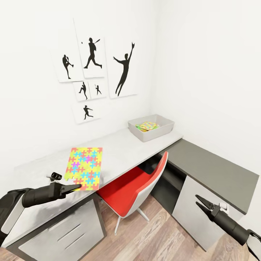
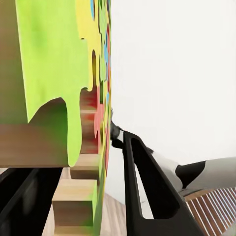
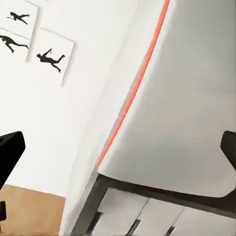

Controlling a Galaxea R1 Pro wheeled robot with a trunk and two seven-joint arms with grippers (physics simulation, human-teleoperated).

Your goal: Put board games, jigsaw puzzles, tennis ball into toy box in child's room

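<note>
Above the long pale grey surface [image 1: 123,152], near its front edge, a jigsaw puzzle [image 1: 84,167] is held up, tilted, in the left tool. Left tool [image 1: 75,187] reaches in at that near edge with its fingers pressed on the puzzle's rim; the left wrist view shows the green-yellow puzzle edge [image 2: 59,88] between the two black fingers [image 2: 147,191], so it is pinching the puzzle. Toy box [image 1: 151,127] sits at the far end of the same surface against the corner, with a second multicolour puzzle [image 1: 148,126] lying inside it. Right tool [image 1: 201,207] hangs low over the wood floor [image 1: 159,239], in front of the dark grey cabinet [image 1: 214,170], fingers spread apart, holding nothing. Red-and-white chair [image 1: 139,188] is tucked under the surface between the two arms. Black silhouette sport prints [image 1: 94,69] hang on the white wall above.
</note>
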